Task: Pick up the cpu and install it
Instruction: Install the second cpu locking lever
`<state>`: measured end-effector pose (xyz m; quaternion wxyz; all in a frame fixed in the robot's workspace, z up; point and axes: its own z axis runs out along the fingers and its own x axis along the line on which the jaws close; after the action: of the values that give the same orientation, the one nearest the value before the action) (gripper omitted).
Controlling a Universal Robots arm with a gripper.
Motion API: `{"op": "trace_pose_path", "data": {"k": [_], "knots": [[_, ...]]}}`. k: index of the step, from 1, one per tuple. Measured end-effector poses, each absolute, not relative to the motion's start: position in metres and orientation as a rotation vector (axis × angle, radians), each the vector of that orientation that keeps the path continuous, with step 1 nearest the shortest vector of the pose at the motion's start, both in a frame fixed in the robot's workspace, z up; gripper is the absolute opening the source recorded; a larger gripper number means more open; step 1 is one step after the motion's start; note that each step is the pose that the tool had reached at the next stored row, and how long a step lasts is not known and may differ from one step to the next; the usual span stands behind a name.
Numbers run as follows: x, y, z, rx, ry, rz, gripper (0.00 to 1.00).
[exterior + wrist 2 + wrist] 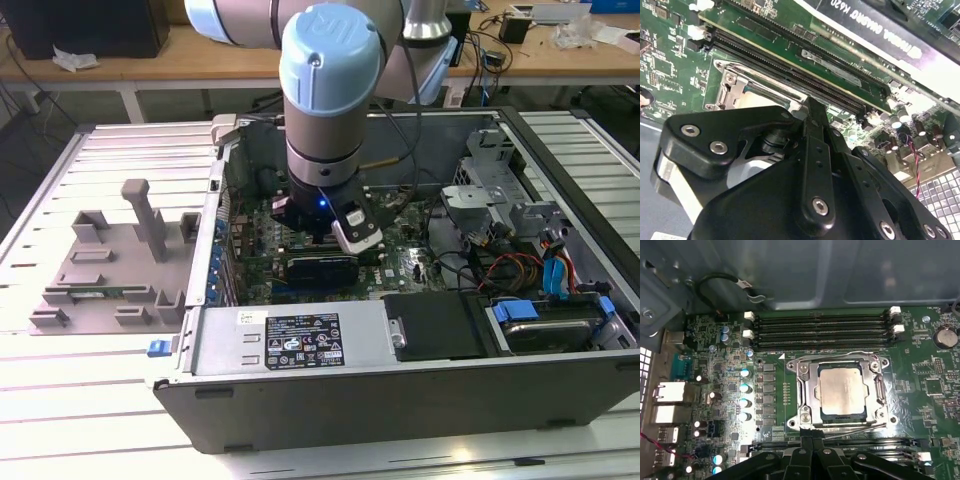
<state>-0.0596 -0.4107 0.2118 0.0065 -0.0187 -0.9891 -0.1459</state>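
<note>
A: The cpu (841, 390), a flat square chip with a dull silver top plate, lies inside the metal-framed socket (810, 390) on the green motherboard (925, 390), as the first wrist view shows. It sits level within the frame, with nothing gripping it.

B: And the claw?

A: The claw (812, 440) appears in the first wrist view as black linkage just beside the socket's near edge, apart from the chip. In the second wrist view the claw (810, 107) points its thin black fingers (815, 125) down toward the socket frame (740, 82). The fingers look drawn together into one narrow blade, with no object between them.

B: What surrounds the socket?

A: Black memory slots (820, 330) with white latches run along its far side in the first wrist view; a row of silver-topped capacitors (745, 395) stands beside it. In the second wrist view a long green card (805, 50) stands in a slot next to the socket frame.

B: The wider setting?

A: In the exterior view the arm (325, 90) reaches down into an open computer case (400, 400) lying on a slatted bench (60, 400). A grey fixture tray (110, 260) rests on the bench at the exterior view's left, apart from the case.
</note>
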Motion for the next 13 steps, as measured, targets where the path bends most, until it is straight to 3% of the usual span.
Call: {"op": "trace_pose_path", "data": {"k": [13], "knots": [[-0.069, -0.413, 0.199, -0.064, -3.083, -0.526, 0.11]]}}
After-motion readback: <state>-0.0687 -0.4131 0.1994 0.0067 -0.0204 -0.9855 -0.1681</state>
